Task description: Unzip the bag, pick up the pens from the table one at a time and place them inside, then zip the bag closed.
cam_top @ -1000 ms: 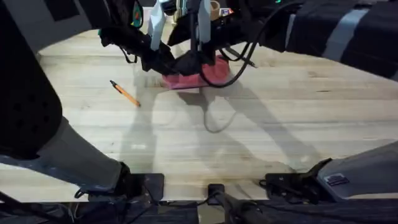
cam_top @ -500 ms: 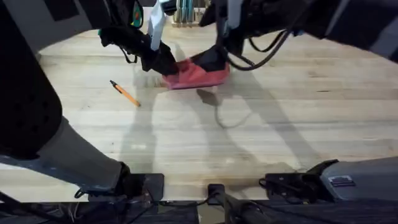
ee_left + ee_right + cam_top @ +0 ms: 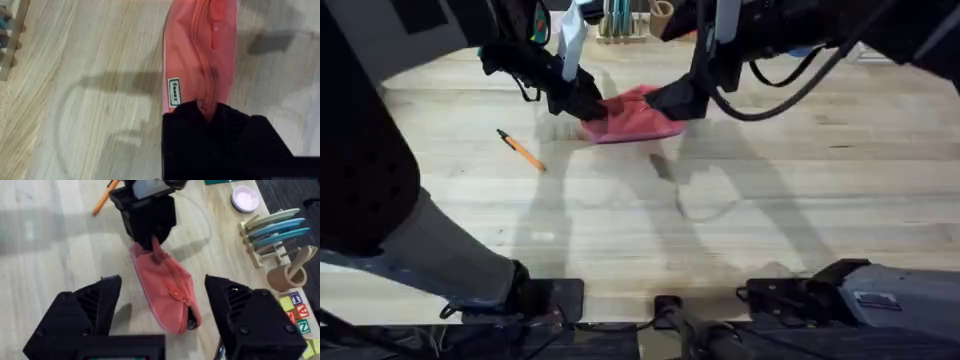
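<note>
**Left hand pinching one end of the pink bag, right hand spread wide above the other**

The bag [image 3: 635, 117] is lying on the surface [image 3: 770, 200], a long, soft salmon-pink pouch with a zipper line running along its top and a small white label [image 3: 173, 91] sewn on its side. In the left wrist view its fabric is bunching into folds where it is running into the left hand [image 3: 212, 112], whose black fingers are clamped narrow on that end of the bag. The bag's far end, away from that hand, is sagging open slightly, and a small zipper pull [image 3: 175, 293] is showing partway along the seam.

The right hand [image 3: 162, 312] is hovering just above the bag's other end with its two black fingers spread wide, gripping nothing; the bag is lying between and beyond them, reaching toward the left hand [image 3: 150, 222] opposite.

The orange pen [image 3: 521, 150] with its dark tip is lying on the surface well apart from the bag, out beyond the left hand on the side away from the right hand. A wooden rack with teal, blue and beige toy plates is standing near the right hand's outer side.
</note>
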